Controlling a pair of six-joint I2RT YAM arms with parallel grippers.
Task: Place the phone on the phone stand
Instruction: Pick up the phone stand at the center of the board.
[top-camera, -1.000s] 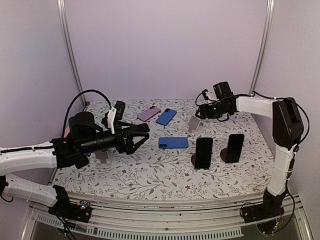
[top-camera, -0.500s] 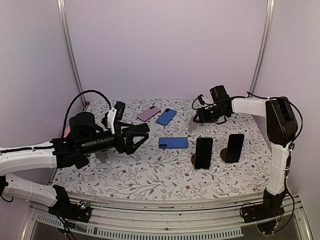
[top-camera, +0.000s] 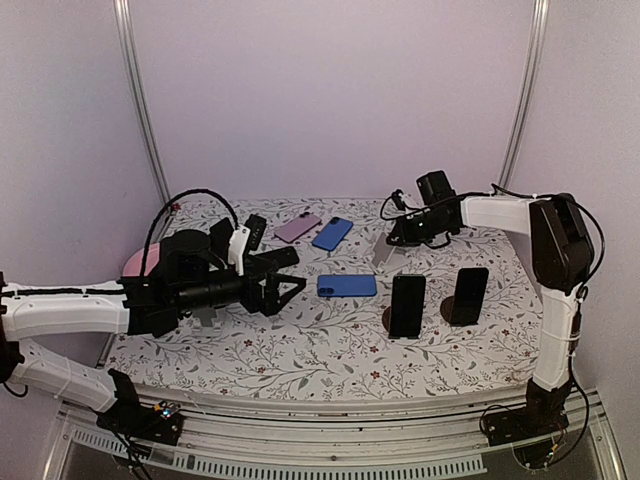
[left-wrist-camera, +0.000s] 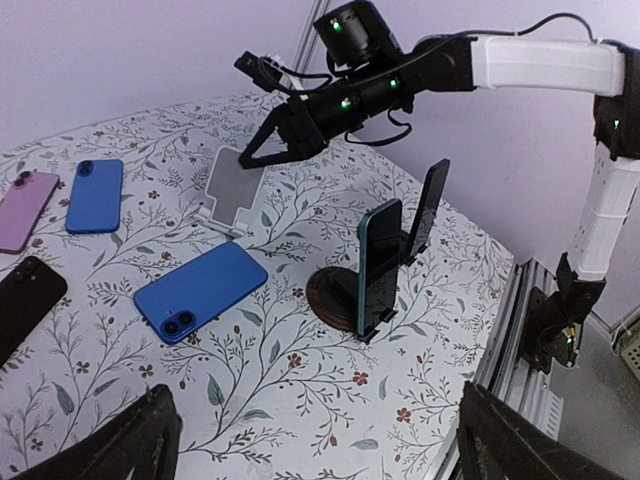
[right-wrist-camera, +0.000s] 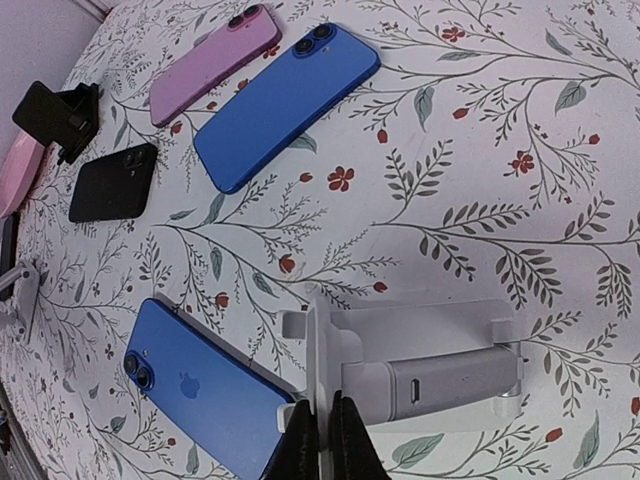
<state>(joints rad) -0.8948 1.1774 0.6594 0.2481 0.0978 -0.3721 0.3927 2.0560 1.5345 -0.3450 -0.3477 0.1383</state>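
At centre, flat phone (top-camera: 347, 286); stand (top-camera: 383, 251) just behind-right; propped phones (top-camera: 407, 305) near right.

blue phone (left-wrist-camera: 200, 292) flat | white stand (left-wrist-camera: 232, 190) behind it | right gripper (left-wrist-camera: 251, 159) at stand top

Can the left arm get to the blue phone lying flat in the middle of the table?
Probably yes. The left end effector is open and points toward the mid-table blue phone, with only bare flowered tablecloth between them, so nothing seems to block the way.
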